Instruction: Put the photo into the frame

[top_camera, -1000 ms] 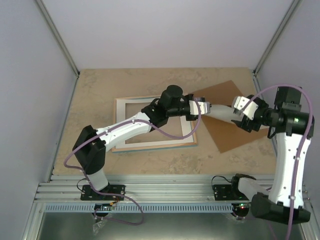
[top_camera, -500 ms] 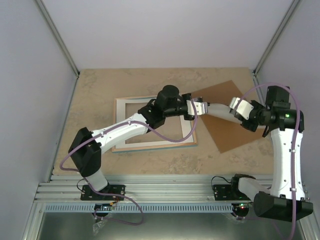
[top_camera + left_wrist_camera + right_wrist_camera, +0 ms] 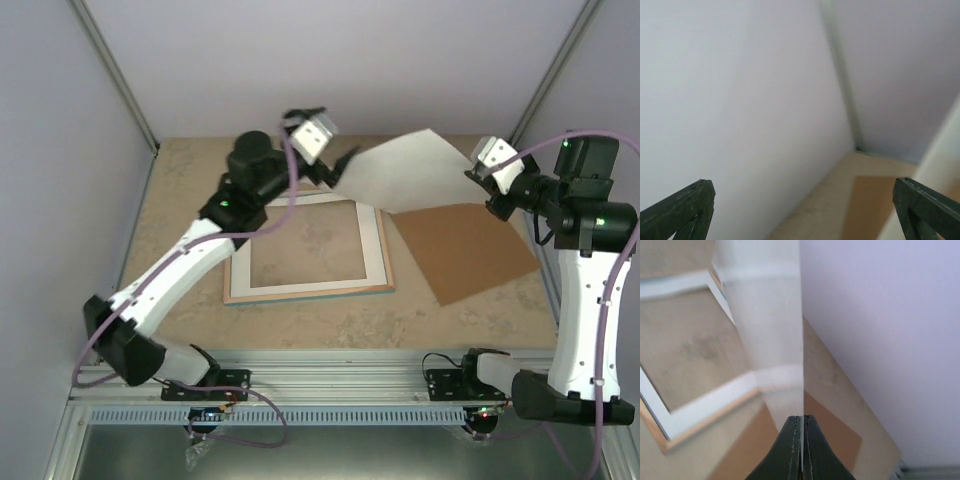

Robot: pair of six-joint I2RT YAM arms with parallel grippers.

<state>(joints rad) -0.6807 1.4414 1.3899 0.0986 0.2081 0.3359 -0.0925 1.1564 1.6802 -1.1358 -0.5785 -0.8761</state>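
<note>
The photo hangs tilted in the air over the back of the table, showing only a plain whitish side. My right gripper is shut on its right corner; in the right wrist view the sheet runs edge-on out of the closed fingertips. The frame lies flat at mid-table with a white mat in it. My left gripper is raised above the frame's far edge, open and empty, just left of the photo; its wrist view shows wide-apart fingers.
A brown backing panel lies flat to the right of the frame, under the right arm. The enclosure's walls stand close at the back and both sides. The arm bases sit on a rail along the near edge.
The left gripper has let go of the photo, opened wide and swung up and left toward the back. The right gripper has shut on the photo and lifted it.
</note>
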